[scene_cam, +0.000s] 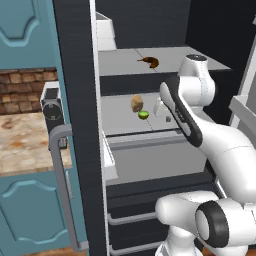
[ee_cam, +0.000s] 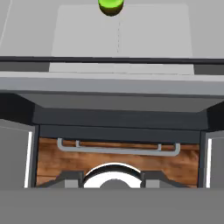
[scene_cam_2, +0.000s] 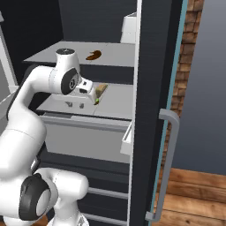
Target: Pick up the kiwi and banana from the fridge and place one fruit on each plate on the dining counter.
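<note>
The fridge [scene_cam: 125, 165] stands open. On its upper shelf lies the dark brown banana [scene_cam: 148, 61] [scene_cam_2: 93, 55]. The lime-green kiwi [scene_cam: 143, 115] [scene_cam_2: 96, 101] [ee_cam: 111, 5] sits on the middle shelf, near the front. My gripper [scene_cam: 165, 116] [scene_cam_2: 75, 105] hangs over that shelf's front edge, pointing down. It is just right of the kiwi in the left base view and does not touch it. Its jaws stand open with nothing between them. The plates and the dining counter are out of view.
A tan lumpy item [scene_cam: 137, 103] [scene_cam_2: 102, 89] lies just behind the kiwi. The open fridge door [scene_cam: 75, 125] [scene_cam_2: 150, 110] with its grey bar handle [scene_cam: 62, 190] [scene_cam_2: 170, 163] flanks the arm. Drawers sit under the shelf. A marbled worktop [scene_cam: 25, 145] runs along a brick wall.
</note>
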Robot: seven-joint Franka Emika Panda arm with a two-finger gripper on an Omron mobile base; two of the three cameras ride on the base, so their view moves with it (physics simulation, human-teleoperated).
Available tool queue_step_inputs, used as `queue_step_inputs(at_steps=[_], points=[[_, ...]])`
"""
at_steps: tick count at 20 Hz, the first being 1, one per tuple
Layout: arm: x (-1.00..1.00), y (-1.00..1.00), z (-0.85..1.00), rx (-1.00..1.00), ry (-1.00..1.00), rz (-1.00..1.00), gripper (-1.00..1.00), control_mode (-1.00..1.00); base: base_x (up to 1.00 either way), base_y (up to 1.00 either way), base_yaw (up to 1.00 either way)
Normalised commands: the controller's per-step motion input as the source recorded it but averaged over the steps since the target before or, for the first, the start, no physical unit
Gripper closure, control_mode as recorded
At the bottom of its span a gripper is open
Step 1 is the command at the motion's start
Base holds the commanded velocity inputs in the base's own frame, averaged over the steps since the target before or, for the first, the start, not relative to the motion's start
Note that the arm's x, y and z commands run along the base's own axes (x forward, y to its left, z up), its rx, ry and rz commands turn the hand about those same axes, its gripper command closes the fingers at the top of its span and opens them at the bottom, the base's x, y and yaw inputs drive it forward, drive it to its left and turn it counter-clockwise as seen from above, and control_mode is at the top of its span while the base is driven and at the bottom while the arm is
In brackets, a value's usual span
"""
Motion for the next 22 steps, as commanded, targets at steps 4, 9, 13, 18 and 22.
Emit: queue_step_inputs(at_steps=[4, 9, 13, 18, 22], points=[[-0.08, 0.00, -0.10, -0.05, -0.34, 0.05, -1.00, -1.00, 0.00, 0.00, 0.00], [0.16, 0.09, -0.05, -0.04, -0.32, 0.01, -1.00, -1.00, 0.00, 0.00, 0.00], [0.43, 0.09, 0.00, 0.00, 0.00, 0.00, -1.00, -1.00, 0.00, 0.00, 0.00], [0.48, 0.01, -0.01, 0.01, 0.01, 0.00, -1.00, -1.00, 0.00, 0.00, 0.00], [0.43, 0.01, -0.11, 0.00, 0.04, 0.00, -1.00, -1.00, 0.00, 0.00, 0.00]])
